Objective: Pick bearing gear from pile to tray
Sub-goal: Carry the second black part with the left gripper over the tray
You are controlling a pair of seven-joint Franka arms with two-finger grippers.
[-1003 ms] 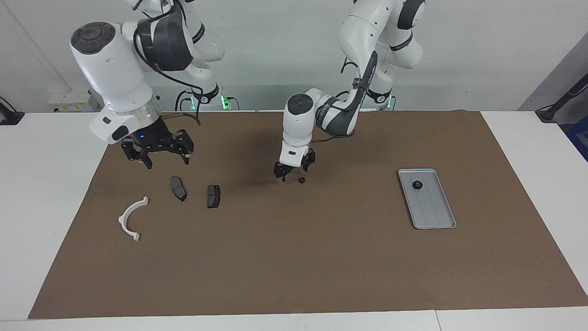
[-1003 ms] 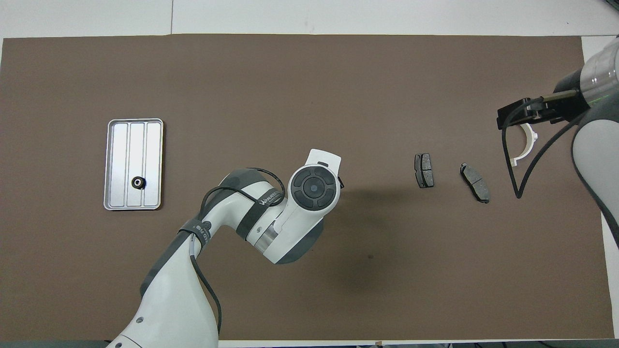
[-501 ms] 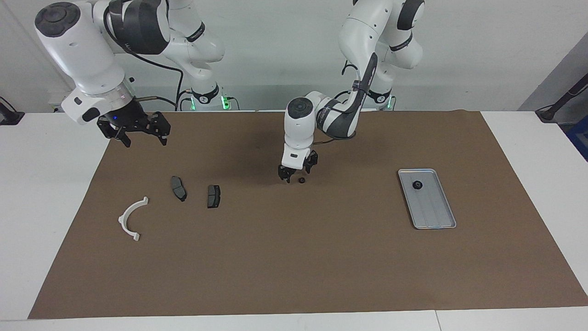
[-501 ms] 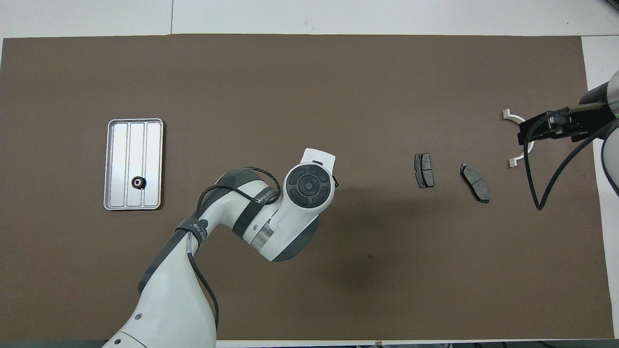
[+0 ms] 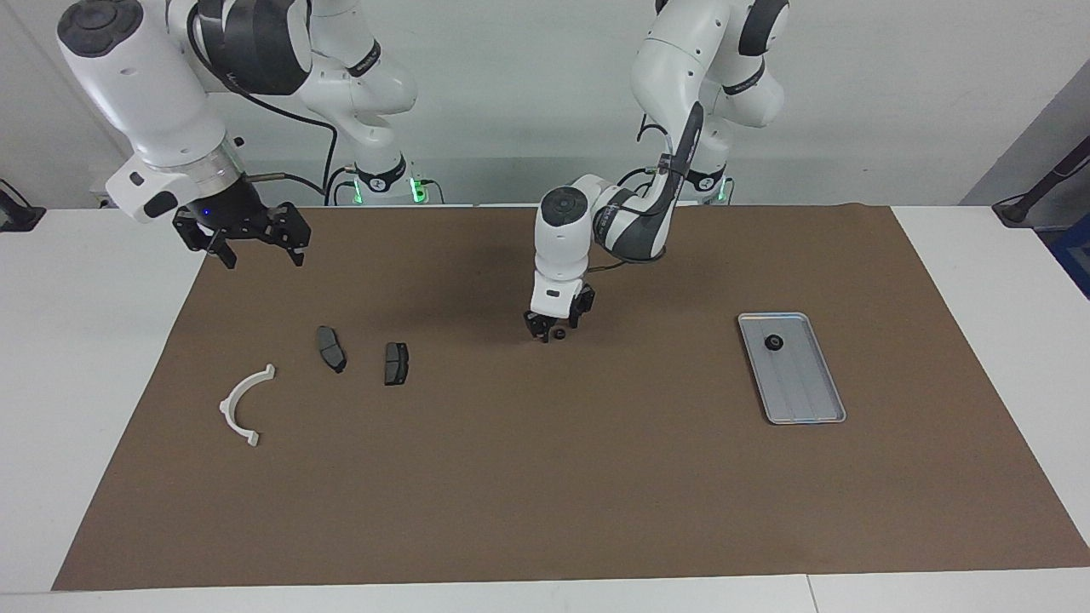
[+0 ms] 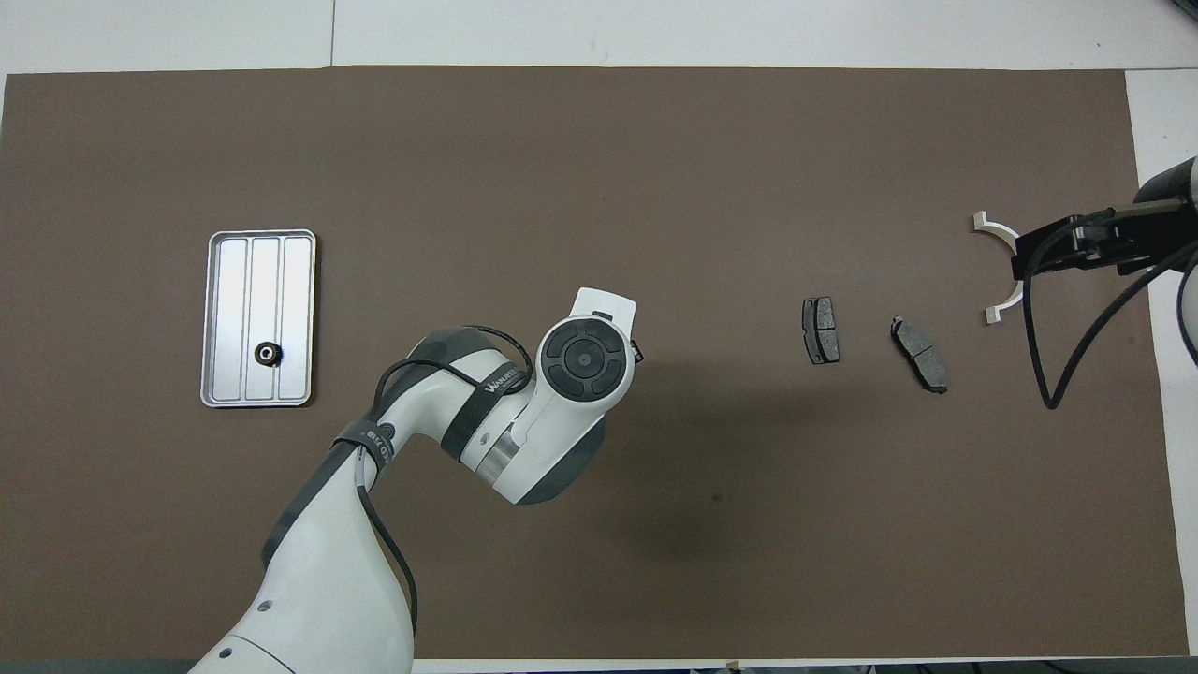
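A tiny black bearing gear (image 5: 559, 335) lies on the brown mat at mid-table. My left gripper (image 5: 553, 330) is down at the mat, open, with its fingers on either side of this gear. In the overhead view the left wrist (image 6: 580, 358) hides both. The silver tray (image 5: 805, 400) lies toward the left arm's end and holds one black gear (image 5: 773, 343); tray (image 6: 225, 318) and gear (image 6: 268, 354) also show from overhead. My right gripper (image 5: 255, 251) is open and empty, raised over the mat's edge at the right arm's end.
Two dark brake pads (image 5: 331, 349) (image 5: 396, 363) and a white curved bracket (image 5: 245, 402) lie toward the right arm's end. From overhead the right gripper (image 6: 1076, 245) covers part of the bracket (image 6: 1001, 304). The brown mat (image 5: 545, 494) covers most of the white table.
My left gripper has come down and shifted sideways onto the gear at mid-table. My right arm has drawn back to the mat's edge.
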